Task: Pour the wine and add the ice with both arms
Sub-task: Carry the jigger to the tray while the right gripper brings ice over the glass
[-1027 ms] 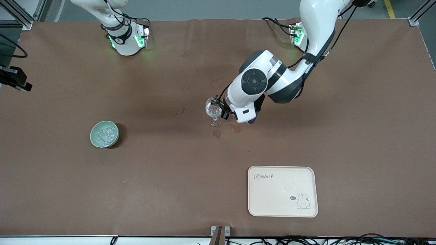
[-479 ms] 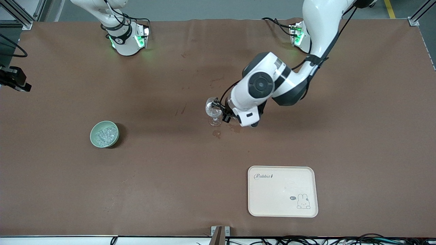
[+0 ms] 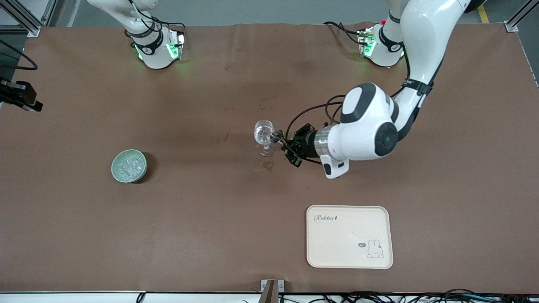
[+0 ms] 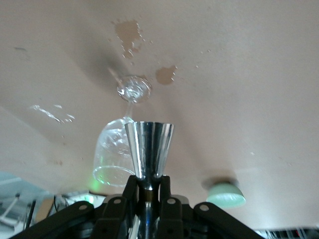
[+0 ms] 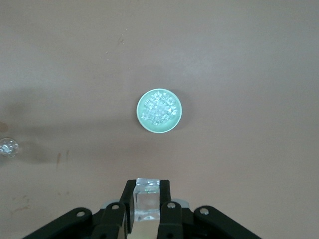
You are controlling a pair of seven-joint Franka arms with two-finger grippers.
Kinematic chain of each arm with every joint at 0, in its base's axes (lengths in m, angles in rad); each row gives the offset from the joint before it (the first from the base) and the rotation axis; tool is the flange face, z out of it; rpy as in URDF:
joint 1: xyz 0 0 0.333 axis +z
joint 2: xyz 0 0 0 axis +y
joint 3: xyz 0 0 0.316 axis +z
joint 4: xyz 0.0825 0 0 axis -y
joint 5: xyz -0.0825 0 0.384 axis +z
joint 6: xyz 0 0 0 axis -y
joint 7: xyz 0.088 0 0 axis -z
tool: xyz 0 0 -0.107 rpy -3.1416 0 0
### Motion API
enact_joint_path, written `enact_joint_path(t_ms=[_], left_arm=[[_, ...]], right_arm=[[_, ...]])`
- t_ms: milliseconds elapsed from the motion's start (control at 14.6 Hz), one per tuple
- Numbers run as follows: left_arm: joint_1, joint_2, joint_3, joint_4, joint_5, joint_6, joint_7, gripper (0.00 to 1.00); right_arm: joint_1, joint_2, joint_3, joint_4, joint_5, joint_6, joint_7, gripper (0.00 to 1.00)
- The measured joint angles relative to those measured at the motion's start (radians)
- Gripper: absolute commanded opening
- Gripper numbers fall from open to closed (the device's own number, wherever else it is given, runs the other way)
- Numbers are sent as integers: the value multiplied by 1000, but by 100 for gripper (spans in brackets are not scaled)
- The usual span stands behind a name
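A clear stemmed glass [image 3: 264, 135] stands upright mid-table. My left gripper [image 3: 287, 145] is beside it, shut on the waist of a silver jigger [image 4: 148, 144], whose cup is up against the glass bowl [image 4: 115, 152]. My left gripper's jaws [image 4: 148, 181] clamp the jigger's narrow middle. My right gripper [image 5: 147, 186] is at the far left edge of the front view. In the right wrist view it is shut on a clear ice cube [image 5: 147, 200], high over the table. A pale green bowl [image 3: 113, 168] holds several ice chunks [image 3: 129, 165] toward the right arm's end. The bowl also shows in the right wrist view [image 5: 141, 118].
A cream tray [image 3: 349, 252] with a rabbit print lies nearer the front camera, toward the left arm's end. Wet stains [image 3: 268, 165] mark the brown table cover just in front of the glass. The glass shows small in the right wrist view [image 5: 8, 147].
The left arm's wrist and forearm have swung round toward the left arm's end, turning the gripper while the jigger stays at the glass. The glass and bowl have not moved.
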Motion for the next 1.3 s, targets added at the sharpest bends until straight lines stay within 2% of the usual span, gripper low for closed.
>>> enact_joint_path(t_ms=[137, 342, 479, 548, 685, 1027, 1301], left_arm=[[57, 14, 2, 0, -91, 1, 72, 0], [176, 45, 4, 11, -182, 1, 153, 0], [256, 83, 4, 22, -226, 0, 201, 0], [287, 109, 4, 34, -253, 0, 218, 0], [346, 180, 9, 65, -359, 5, 268, 1], [427, 400, 20, 144, -621, 99, 469, 4], [421, 473, 59, 180, -665, 152, 539, 7]], right_arm=[[4, 0, 78, 0, 0, -10, 100, 1], [12, 1, 241, 0, 0, -3, 339, 1], [40, 6, 348, -1, -1, 34, 528, 1], [69, 16, 382, -3, -1, 66, 614, 1], [161, 60, 408, -10, -24, 132, 775, 1], [383, 258, 412, -14, -127, 308, 1076, 1], [492, 402, 410, -9, -201, 414, 1201, 1]])
